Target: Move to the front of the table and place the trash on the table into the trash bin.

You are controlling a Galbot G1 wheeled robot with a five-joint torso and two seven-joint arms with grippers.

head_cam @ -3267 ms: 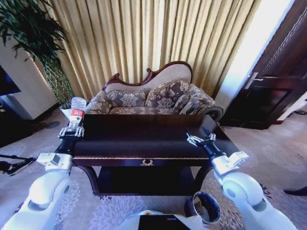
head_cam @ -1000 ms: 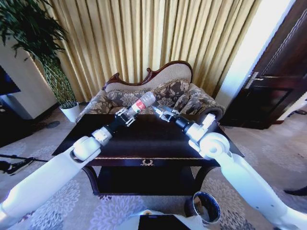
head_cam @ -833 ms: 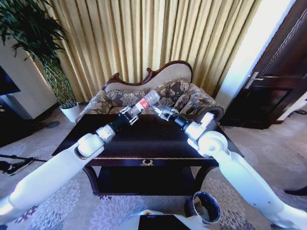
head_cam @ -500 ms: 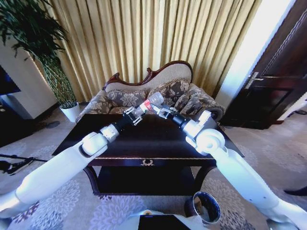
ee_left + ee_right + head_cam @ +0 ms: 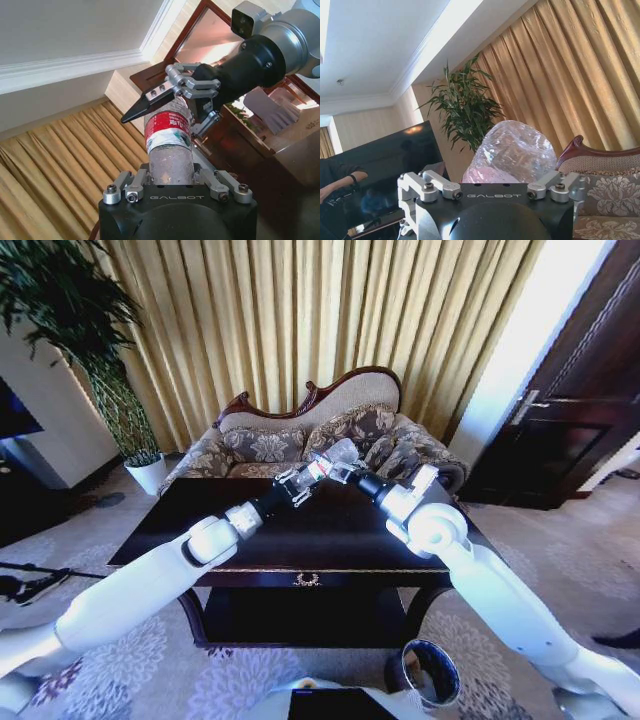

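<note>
While both arms reach out over the table [image 5: 330,530], the bottle [image 5: 333,456] hangs in the air above its far half, tilted, with its base toward the sofa [image 5: 300,445] and its neck end toward the left arm; the left gripper [image 5: 297,483] is clamped on the bottle's lower body, and in the left wrist view the bottle [image 5: 169,145] rises straight out from between the left gripper's fingers [image 5: 127,186], its red label just above them; the right gripper [image 5: 345,469] meets the bottle from the other side, at its upper end; in the left wrist view the right gripper [image 5: 187,107] stands around the bottle above the label, one dark finger [image 5: 145,104] lying across the front of the plastic and another behind, spread about as wide as the bottle, though whether they press on it I cannot tell; in the right wrist view the clear crumpled end of the bottle [image 5: 512,154] sits close against the right gripper [image 5: 492,186], between its finger mounts; the bin [image 5: 430,672] stands on the carpet at the table's near right corner, below the right arm, well apart from the bottle.
</note>
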